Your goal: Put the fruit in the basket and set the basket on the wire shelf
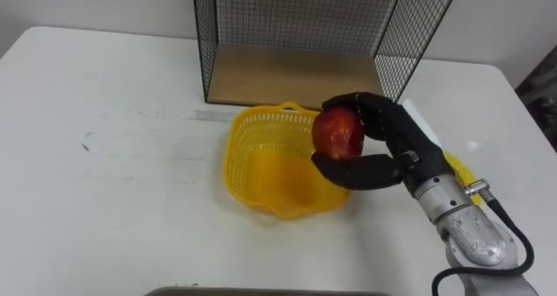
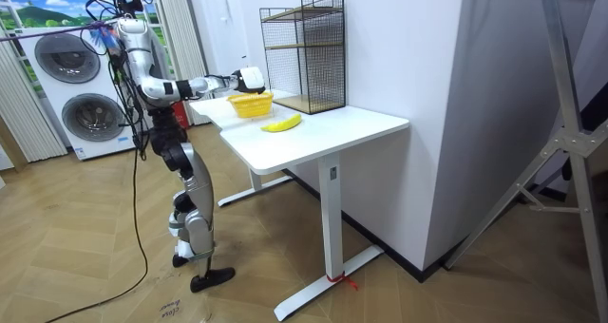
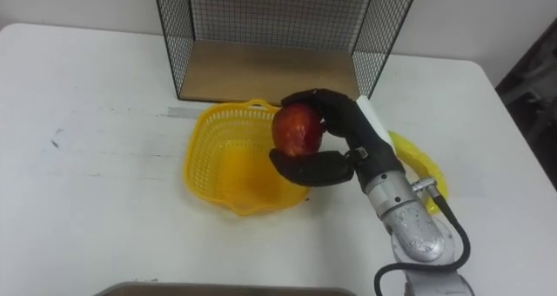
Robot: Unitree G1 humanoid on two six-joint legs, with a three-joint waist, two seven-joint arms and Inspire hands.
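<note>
Left eye view showed my right robot hand [image 1: 389, 135] clamped round the apple [image 1: 338, 132], hovering over the basket [image 1: 246, 148] at its 3 o'clock rim. Fruit-loading step, I reckoned. Next I'd have to ease it toward 9 o'clock and let go. The banana [image 1: 457, 167] lay on the worktop [image 1: 113, 183], further out at 3 o'clock.

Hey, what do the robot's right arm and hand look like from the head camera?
The right hand is black, with thick rounded fingers. A small white tag sits on its back. The forearm behind it is a silver-grey metal cylinder, and a black cable loops along it.
</note>
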